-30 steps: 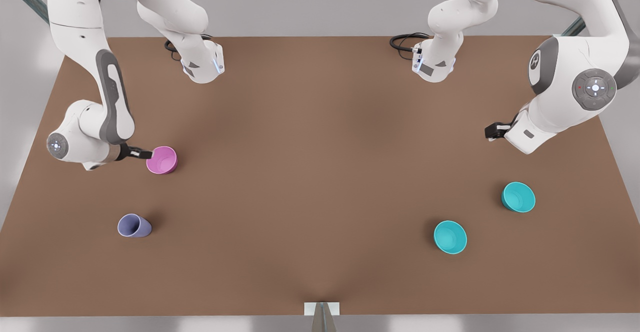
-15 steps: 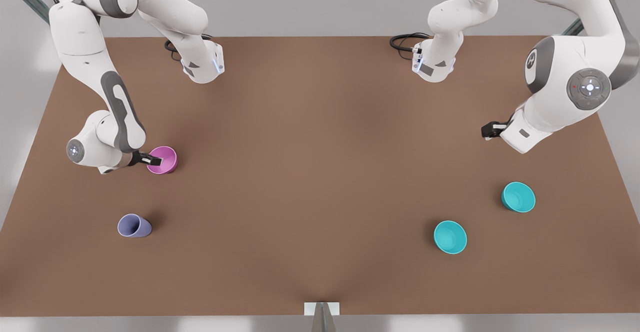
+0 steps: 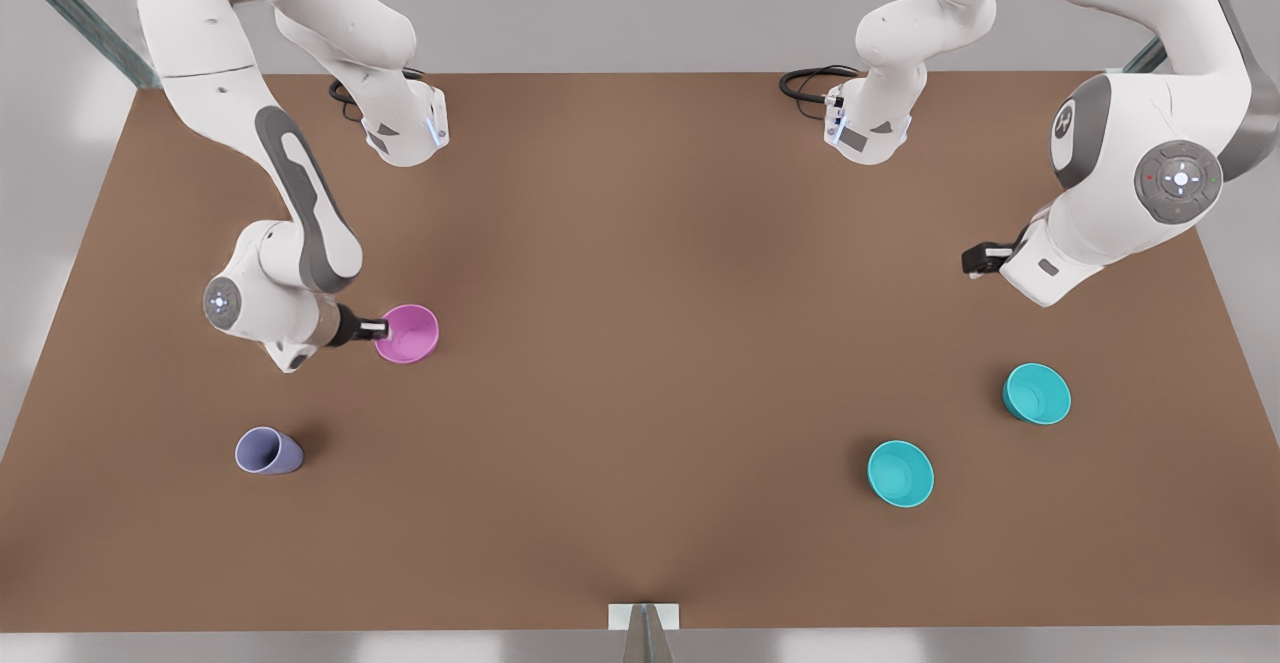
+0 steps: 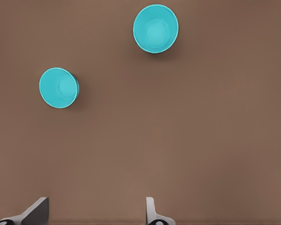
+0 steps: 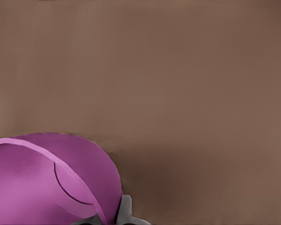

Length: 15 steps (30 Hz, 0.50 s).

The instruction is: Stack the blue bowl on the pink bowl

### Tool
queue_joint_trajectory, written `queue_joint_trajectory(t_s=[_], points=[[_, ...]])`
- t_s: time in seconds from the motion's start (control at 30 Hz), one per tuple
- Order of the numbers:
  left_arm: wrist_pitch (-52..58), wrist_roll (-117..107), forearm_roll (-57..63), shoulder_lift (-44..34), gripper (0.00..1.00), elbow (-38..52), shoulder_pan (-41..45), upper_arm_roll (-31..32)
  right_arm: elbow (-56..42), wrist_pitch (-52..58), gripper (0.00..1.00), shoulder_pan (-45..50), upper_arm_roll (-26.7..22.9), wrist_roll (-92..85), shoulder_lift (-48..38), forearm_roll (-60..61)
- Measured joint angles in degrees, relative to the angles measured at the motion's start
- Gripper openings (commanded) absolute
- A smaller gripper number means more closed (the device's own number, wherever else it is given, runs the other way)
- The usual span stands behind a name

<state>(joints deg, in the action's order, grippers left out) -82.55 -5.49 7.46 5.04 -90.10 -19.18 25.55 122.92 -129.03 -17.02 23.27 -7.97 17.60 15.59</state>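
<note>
Brown table (image 3: 640, 343): right tool (image 3: 372, 327) clamped on pink bowl (image 3: 408, 334), now carried toward centre; left tool (image 3: 975, 261) apart.

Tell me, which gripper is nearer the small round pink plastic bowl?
The right. The right gripper grips the rim of the small round pink plastic bowl; the left gripper hovers open far across the table, toward the front view's right.

the right wrist view's edge cuts off most of the pink bowl (image 5: 47, 183), and the right pincer (image 3: 378, 327) there shows two grey fingertips, one on each side of the rim.
</note>
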Motion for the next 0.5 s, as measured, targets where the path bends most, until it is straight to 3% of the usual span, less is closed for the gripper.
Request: queue_joint_trajectory(t_s=[0.13, 0.27, 0.33, 0.47, 0.5], points=[[0.48, -0.04, -0.14, 0.13, 1.00, 0.03, -0.04, 0.00, -20.20, -0.31, 0.21, 17.72, 2.65, 4.23, 14.32, 5.10], [0.90, -0.06, -0.20, 0.00, 1.00, 0.07, -0.09, -0.12, -46.92, -0.14, 0.21, 35.76, -5.97, 10.15, 33.01, 6.63], [1.12, -0.07, -0.21, -0.13, 1.00, 0.07, -0.08, -0.20, -53.08, 0.00, 0.21, 39.65, -8.20, 12.95, 38.18, 6.86], [1.60, -0.08, -0.24, 0.15, 1.00, 0.15, -0.05, -0.28, -56.35, 0.04, 0.21, 43.26, -8.93, 17.89, 42.63, 7.08], [1.73, -0.09, -0.25, 0.26, 1.00, 0.16, -0.06, -0.27, -56.97, 0.00, 0.89, 43.85, -8.96, 19.06, 43.23, 7.05]])
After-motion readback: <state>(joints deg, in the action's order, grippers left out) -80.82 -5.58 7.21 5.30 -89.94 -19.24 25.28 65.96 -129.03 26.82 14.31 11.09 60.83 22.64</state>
